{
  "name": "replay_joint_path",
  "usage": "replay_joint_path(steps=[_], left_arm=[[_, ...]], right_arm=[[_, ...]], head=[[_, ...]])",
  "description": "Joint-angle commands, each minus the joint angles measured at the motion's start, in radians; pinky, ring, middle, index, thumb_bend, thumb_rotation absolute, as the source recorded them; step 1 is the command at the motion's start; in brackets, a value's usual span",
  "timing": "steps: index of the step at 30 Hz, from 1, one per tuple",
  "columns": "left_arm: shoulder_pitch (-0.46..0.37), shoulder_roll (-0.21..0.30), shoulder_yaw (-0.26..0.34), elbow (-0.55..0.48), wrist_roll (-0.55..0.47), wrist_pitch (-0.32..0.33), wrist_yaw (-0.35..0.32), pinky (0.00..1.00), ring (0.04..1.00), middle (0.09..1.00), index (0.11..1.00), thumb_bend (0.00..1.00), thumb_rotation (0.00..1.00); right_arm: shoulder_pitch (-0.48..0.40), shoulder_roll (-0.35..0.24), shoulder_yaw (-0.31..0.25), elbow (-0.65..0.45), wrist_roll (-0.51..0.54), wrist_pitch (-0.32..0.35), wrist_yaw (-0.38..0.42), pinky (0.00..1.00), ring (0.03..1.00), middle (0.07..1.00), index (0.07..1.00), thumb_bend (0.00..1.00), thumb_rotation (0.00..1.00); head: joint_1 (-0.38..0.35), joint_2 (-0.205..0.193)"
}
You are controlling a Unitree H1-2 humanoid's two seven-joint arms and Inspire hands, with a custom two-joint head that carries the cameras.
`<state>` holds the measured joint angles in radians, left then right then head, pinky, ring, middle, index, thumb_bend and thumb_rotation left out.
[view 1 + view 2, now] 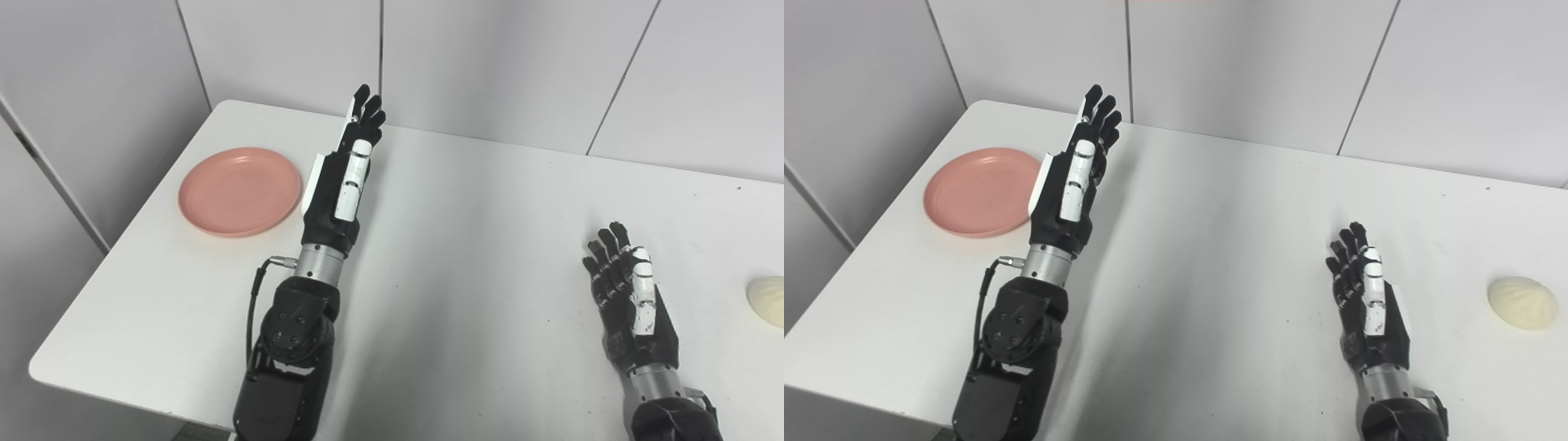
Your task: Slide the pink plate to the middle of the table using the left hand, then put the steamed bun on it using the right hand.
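As the left robot hand stands empty, fingers straight, beside the pink plate, a careless sweep risks pushing it off the tabletop.

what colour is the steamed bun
Pale cream, almost off-white; the steamed bun shows whole in the right eye view.
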<state>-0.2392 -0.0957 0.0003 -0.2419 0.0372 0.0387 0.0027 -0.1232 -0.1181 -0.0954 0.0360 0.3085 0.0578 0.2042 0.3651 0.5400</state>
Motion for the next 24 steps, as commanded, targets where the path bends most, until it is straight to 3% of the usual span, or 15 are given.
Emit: replay_joint_path(steps=[1,13,24], left_arm=[[-0.043,0.009,0.018,-0.045,-0.013,0.001,0.02,1.0,0.97,0.984,0.999,0.51,1.0],[-0.07,0.058,0.151,-0.047,-0.037,-0.021,0.095,0.98,0.958,0.971,0.986,0.45,1.0],[-0.082,0.132,0.283,-0.048,-0.089,-0.029,0.149,1.0,0.977,0.985,1.0,0.49,1.0]], right_arm=[[0.026,-0.024,-0.015,0.047,0.009,0.015,0.008,1.0,1.0,1.0,1.0,0.14,1.0],[0.025,-0.03,-0.023,0.033,0.03,0.035,0.009,1.0,1.0,1.0,1.0,0.11,1.0],[0.028,-0.033,-0.025,0.012,0.037,0.049,0.006,1.0,1.0,1.0,1.0,0.09,1.0]], head=[[0.009,0.0],[0.049,0.002],[0.059,0.006]])
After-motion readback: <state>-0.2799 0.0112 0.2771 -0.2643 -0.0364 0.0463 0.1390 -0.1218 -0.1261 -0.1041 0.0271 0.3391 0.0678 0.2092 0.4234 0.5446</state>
